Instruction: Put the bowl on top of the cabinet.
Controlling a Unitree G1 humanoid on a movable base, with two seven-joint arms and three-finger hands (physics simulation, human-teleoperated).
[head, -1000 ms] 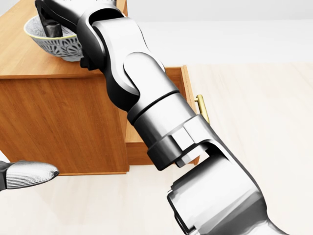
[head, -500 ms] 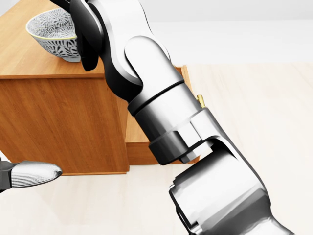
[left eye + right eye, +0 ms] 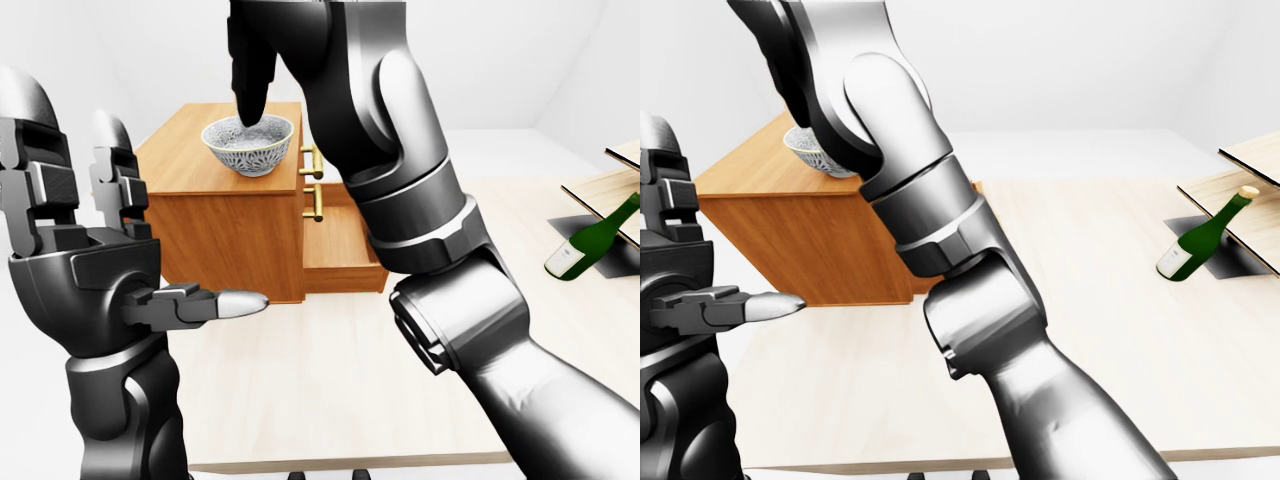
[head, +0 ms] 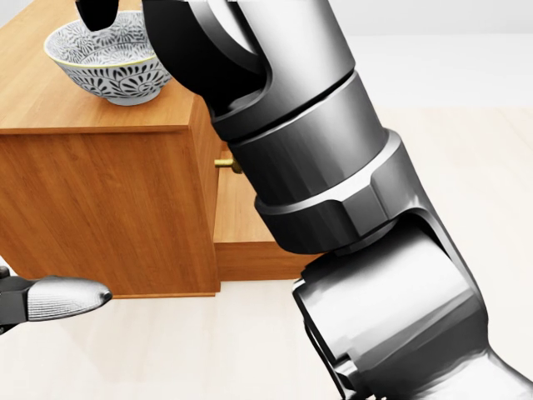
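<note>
The white bowl with a dark floral pattern (image 3: pixel 248 145) stands upright on the wooden cabinet's top (image 3: pixel 180 152), near its right edge. My right hand (image 3: pixel 248 105) hangs just above the bowl's mouth with its dark fingers pointing down, open and apart from the rim. The head view shows only one black fingertip (image 4: pixel 98 12) over the bowl (image 4: pixel 107 60). My right arm fills the middle of every view and hides part of the cabinet. At the left of the left-eye view my left hand (image 3: pixel 130 235) is held open and empty, fingers upright, thumb pointing right.
The cabinet's drawer (image 3: pixel 340 250) stands pulled out to the right, with brass handles (image 3: pixel 312 165) above it. A green bottle (image 3: pixel 590 240) leans at a wooden shelf (image 3: pixel 612 185) at the far right. Everything rests on a pale wooden table (image 3: pixel 330 380).
My right hand had fingers inside the bowl at its rim. It has let go and risen above it. The bowl stays on the cabinet top. The left hand has barely moved.
</note>
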